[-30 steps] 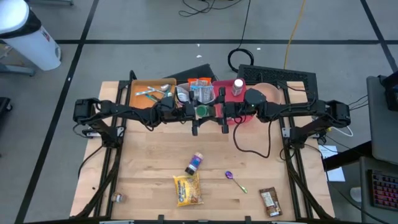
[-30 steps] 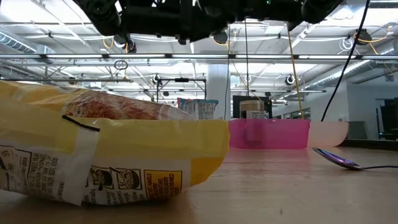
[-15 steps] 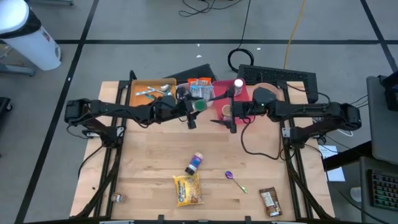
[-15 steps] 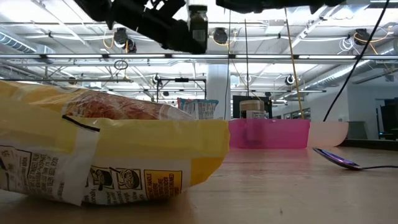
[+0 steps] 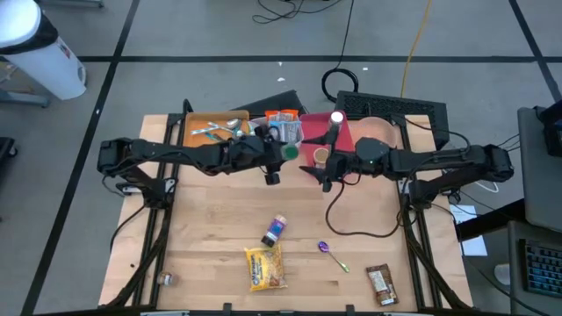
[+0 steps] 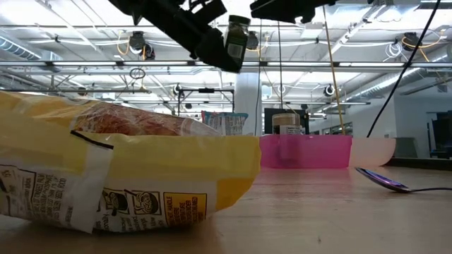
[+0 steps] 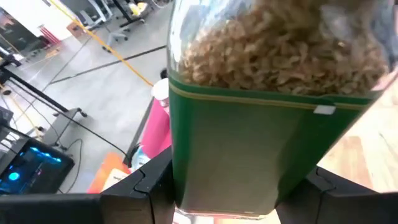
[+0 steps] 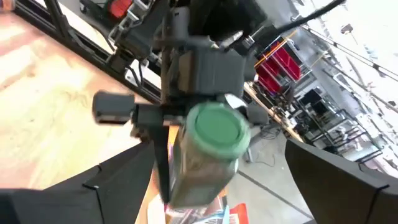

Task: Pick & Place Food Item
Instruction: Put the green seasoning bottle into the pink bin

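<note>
Above the table's 12 o'clock edge, left gripper [image 5: 271, 163] is clamped on a green-lidded jar [image 5: 285, 151] of flakes, held in the air near the pink bin [image 5: 344, 132]. Rigid, smooth, probably light; grip mid-body. Right gripper [image 5: 326, 175] alongside, fingers apart, empty.

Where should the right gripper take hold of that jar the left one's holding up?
Probably the green lid end. The left gripper clamps the jar around its labelled body, so only the cap end sticks out free, facing the right gripper. Come straight at the cap and close on the round neck just behind it.
</note>
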Controlling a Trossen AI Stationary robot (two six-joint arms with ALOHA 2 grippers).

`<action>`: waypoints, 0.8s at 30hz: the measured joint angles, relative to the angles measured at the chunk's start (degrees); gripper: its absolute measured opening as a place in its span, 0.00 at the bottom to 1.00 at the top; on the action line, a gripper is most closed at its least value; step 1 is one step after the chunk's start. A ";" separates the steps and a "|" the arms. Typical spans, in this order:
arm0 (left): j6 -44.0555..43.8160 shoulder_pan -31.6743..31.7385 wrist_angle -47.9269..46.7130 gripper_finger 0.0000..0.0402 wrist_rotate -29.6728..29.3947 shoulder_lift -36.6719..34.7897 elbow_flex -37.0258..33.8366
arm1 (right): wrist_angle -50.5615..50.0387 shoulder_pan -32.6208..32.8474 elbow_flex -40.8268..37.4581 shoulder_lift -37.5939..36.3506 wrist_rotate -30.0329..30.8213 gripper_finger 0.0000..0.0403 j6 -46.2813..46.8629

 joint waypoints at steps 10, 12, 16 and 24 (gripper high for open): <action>0.19 -1.02 -6.19 0.51 -2.68 6.21 6.98 | -5.30 -0.11 1.24 0.26 -0.20 0.87 3.85; 0.49 -1.22 -7.39 0.51 -2.72 7.39 8.09 | -5.43 -0.28 1.30 1.03 -0.24 0.87 4.66; 0.88 -1.58 -7.97 0.51 -2.83 8.54 9.56 | -5.74 -0.98 1.35 2.54 -0.25 0.87 4.77; 1.91 -2.53 -8.18 0.51 -2.85 8.52 9.57 | -6.01 -1.73 1.28 4.10 -0.92 0.87 6.25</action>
